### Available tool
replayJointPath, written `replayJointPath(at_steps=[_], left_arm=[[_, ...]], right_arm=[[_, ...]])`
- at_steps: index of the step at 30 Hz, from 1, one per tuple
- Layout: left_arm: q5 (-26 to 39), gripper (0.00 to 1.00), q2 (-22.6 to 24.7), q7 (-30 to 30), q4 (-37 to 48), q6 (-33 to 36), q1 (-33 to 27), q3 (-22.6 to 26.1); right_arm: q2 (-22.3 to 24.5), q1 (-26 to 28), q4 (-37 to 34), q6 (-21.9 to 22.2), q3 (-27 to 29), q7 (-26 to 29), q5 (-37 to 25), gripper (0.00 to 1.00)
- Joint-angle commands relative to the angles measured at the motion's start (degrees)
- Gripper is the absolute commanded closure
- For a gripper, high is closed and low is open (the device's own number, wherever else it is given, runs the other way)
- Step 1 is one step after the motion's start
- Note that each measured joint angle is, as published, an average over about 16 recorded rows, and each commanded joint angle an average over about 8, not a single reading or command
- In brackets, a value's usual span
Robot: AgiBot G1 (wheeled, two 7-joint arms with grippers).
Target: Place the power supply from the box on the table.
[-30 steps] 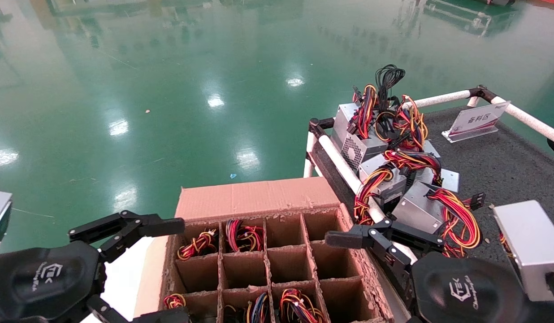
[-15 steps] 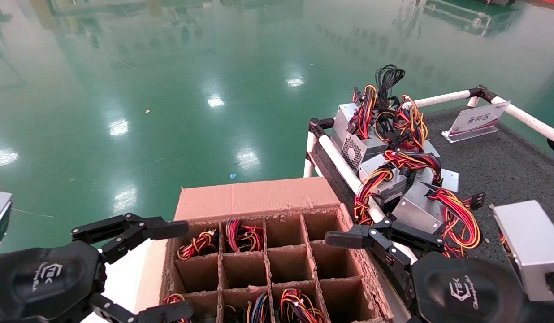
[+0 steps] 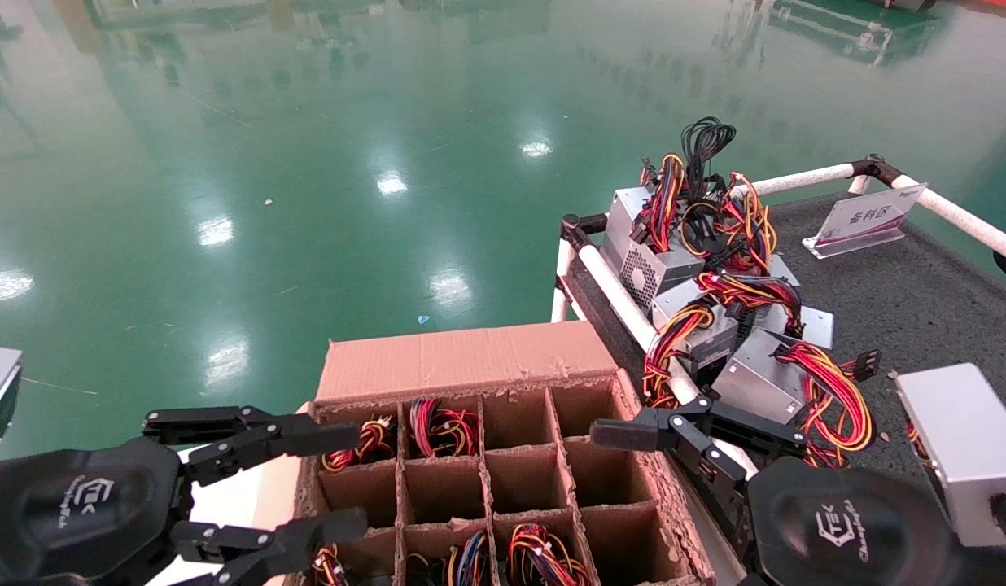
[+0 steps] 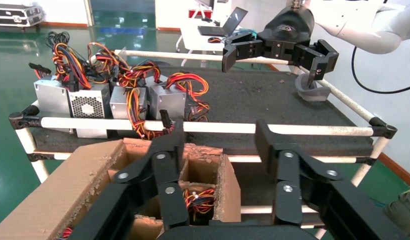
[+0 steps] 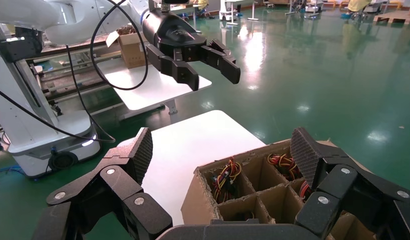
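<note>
The box (image 3: 462, 358) stands low in the head view, its ragged dividers forming square cells. Red-yellow-black wire bundles fill some cells: one at the far left (image 3: 371, 439), one beside it (image 3: 442, 427), more in the near row (image 3: 540, 553). The power supply bodies are hidden down in the cells. My left gripper (image 3: 348, 480) is open over the box's left column, and the left wrist view shows its jaws (image 4: 219, 135) wide above a wired cell (image 4: 195, 197). My right gripper (image 5: 221, 147) hangs open and empty at the box's right edge. The table (image 3: 918, 301) lies to the right.
A heap of silver power supplies with tangled wires (image 3: 715, 309) sits on the table's near-left corner against the white rail (image 3: 625, 305). A slanted sign (image 3: 865, 216) stands at the back. A white surface (image 3: 218, 488) lies left of the box. Green floor is beyond.
My left gripper has moved slightly right over the box's left cells, and its fingers have drawn closer together. The right gripper has not moved.
</note>
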Motion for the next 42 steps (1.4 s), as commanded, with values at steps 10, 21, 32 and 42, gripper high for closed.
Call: replayJointPath(at_steps=[10, 21, 32, 42], left_arm=[[0.0, 1.0, 0.0, 0.0, 0.0, 0.0, 0.0, 0.0], [0.0, 0.96, 0.0, 0.0, 0.0, 0.0, 0.0, 0.0], [0.01, 0.0, 0.0, 0.0, 0.0, 0.0, 0.0, 0.0], [0.01, 0.0, 0.0, 0.0, 0.0, 0.0, 0.0, 0.0]], right_arm=[[0.0, 0.0, 0.0, 0.0, 0.0, 0.0, 0.0, 0.0], [0.0, 0.0, 0.0, 0.0, 0.0, 0.0, 0.0, 0.0], [0.0, -0.01, 0.02, 0.0, 0.0, 0.0, 0.01, 0.0], [-0.69, -1.17, 0.9, 3.12, -1.8, -0.32, -4.97, 0.0]])
